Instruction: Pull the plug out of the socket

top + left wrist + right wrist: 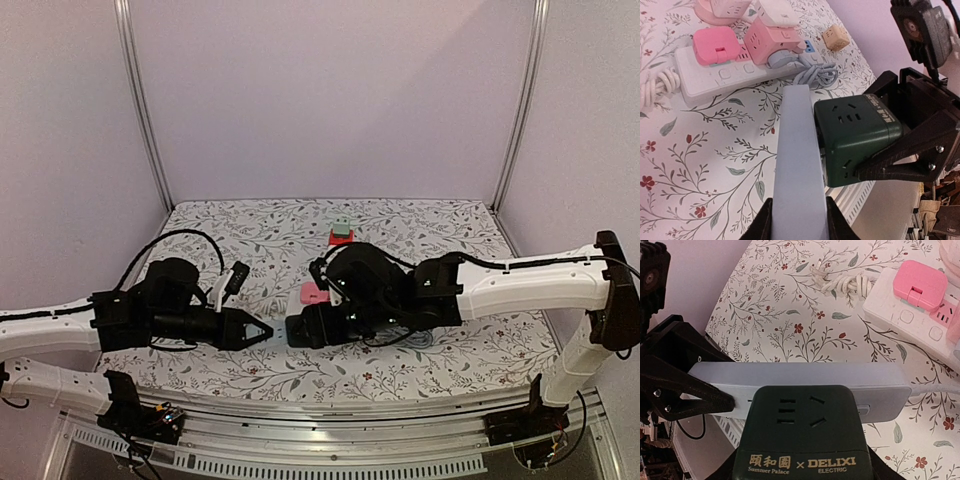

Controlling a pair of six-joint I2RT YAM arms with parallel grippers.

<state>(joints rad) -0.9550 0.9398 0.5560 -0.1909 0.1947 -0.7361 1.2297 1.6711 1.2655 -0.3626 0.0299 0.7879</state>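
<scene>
A pale grey-blue socket strip (797,165) is held off the flowered table, and my left gripper (797,222) is shut on its end, one finger on each long side. A dark green cube plug (855,140), marked DELIXI, sits against the strip's face. My right gripper (805,465) is shut on the green plug (805,435), with the strip (805,377) just beyond it and the left gripper (695,392) on the strip's left end. In the top view the left gripper (258,333) and the right gripper (297,332) meet tip to tip near the table's front.
A white power strip (725,75) with pink adapters (715,45) lies behind, with a grey cable coil (815,75) and a beige cube (835,37) nearby. A red and green block (342,232) sits further back. The table's front rail (330,410) is close below the grippers.
</scene>
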